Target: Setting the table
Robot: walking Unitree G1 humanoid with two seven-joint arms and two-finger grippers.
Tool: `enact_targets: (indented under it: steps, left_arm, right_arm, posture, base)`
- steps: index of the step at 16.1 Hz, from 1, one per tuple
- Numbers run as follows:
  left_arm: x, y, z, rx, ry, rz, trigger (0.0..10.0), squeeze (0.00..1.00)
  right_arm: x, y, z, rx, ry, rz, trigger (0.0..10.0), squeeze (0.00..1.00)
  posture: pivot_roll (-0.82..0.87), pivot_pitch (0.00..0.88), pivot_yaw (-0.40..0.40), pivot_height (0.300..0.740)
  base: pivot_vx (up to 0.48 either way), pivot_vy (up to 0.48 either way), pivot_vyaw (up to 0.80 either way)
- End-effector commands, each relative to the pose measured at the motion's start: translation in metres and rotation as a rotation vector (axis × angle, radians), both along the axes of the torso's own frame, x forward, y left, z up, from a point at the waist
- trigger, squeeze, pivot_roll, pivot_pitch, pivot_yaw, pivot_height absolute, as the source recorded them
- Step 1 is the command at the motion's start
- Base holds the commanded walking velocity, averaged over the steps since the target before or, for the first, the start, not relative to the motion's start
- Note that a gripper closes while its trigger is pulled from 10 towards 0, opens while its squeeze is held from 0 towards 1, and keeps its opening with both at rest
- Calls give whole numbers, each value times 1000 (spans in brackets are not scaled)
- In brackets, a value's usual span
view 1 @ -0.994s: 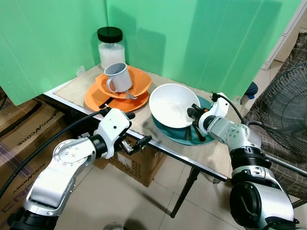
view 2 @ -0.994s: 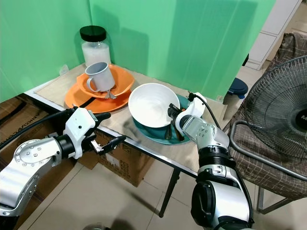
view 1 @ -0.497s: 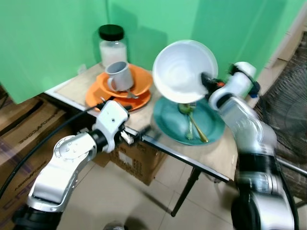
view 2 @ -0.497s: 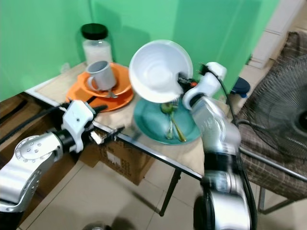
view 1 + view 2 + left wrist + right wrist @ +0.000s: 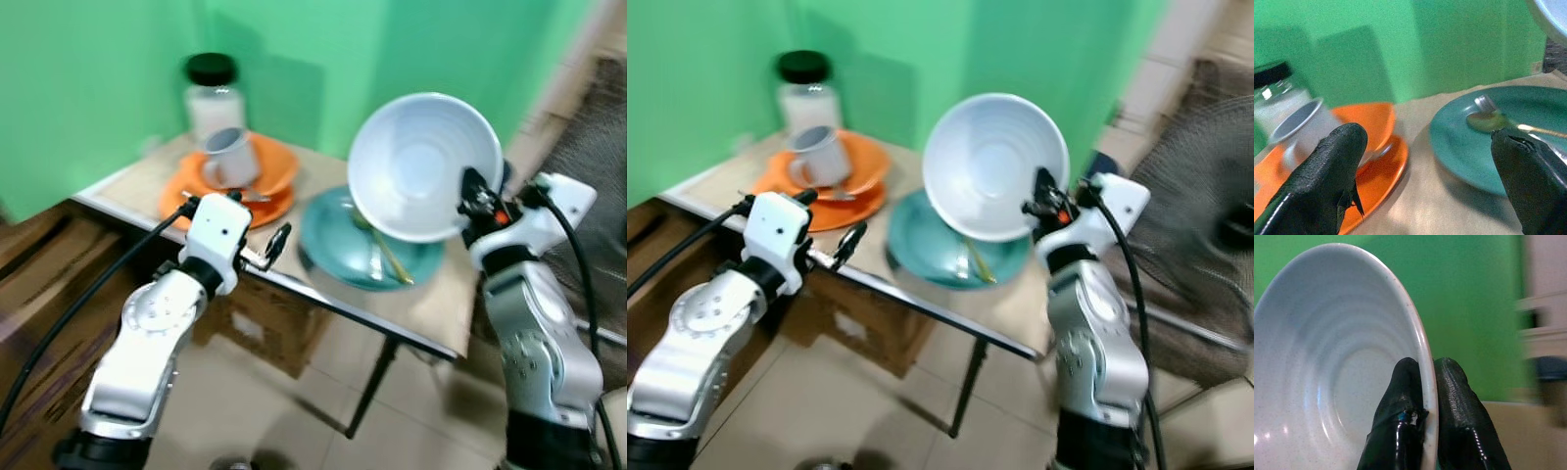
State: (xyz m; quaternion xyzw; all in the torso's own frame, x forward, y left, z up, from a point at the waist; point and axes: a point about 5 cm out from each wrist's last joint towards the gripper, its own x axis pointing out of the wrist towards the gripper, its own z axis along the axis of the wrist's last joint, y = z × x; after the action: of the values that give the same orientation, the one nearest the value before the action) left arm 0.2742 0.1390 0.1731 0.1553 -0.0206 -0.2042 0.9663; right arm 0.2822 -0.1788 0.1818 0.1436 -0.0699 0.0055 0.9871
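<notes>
- The right gripper [image 5: 1422, 382] has the rim of the white bowl [image 5: 423, 164] pinched between its two black fingers, one on the inside and one on the outside. The bowl is up in the air, tipped on its side with the opening facing the camera, above the right part of the table [image 5: 431, 308].
- Under it sits a teal plate [image 5: 338, 245] with a spoon [image 5: 1486, 121] and a fork lying on it.
- The left gripper [image 5: 274, 243] hangs at the near edge of the table with its fingers spread wide and nothing between them, pointing towards the plates.
- Far left on the table is an orange plate [image 5: 186, 201] with an orange bowl [image 5: 269, 164] on top, and a grey mug [image 5: 227, 157] sits tilted in that bowl.
- Behind those is a jar with a black lid [image 5: 214, 96] and white stuff inside, right up against the green backdrop [image 5: 98, 69].
</notes>
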Motion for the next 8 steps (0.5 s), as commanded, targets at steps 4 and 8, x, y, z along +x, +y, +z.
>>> enact_targets:
  steps: [4, 8]
  left_arm:
    - [1, -7, -5, -9, -6, 63, 10000, 0]
    - [1, 2, 0, -104, -105, 242, 10000, 0]
  right_arm:
    - [-11, 7, -3, -136, 10, -14, 10000, 0]
    - [-14, 12, -8, -84, 46, 28, 10000, 0]
  posture:
    - [97, 0, -55, 740]
    - [113, 0, -88, 740]
  base:
    - [0, 0, -800]
    - [0, 0, -800]
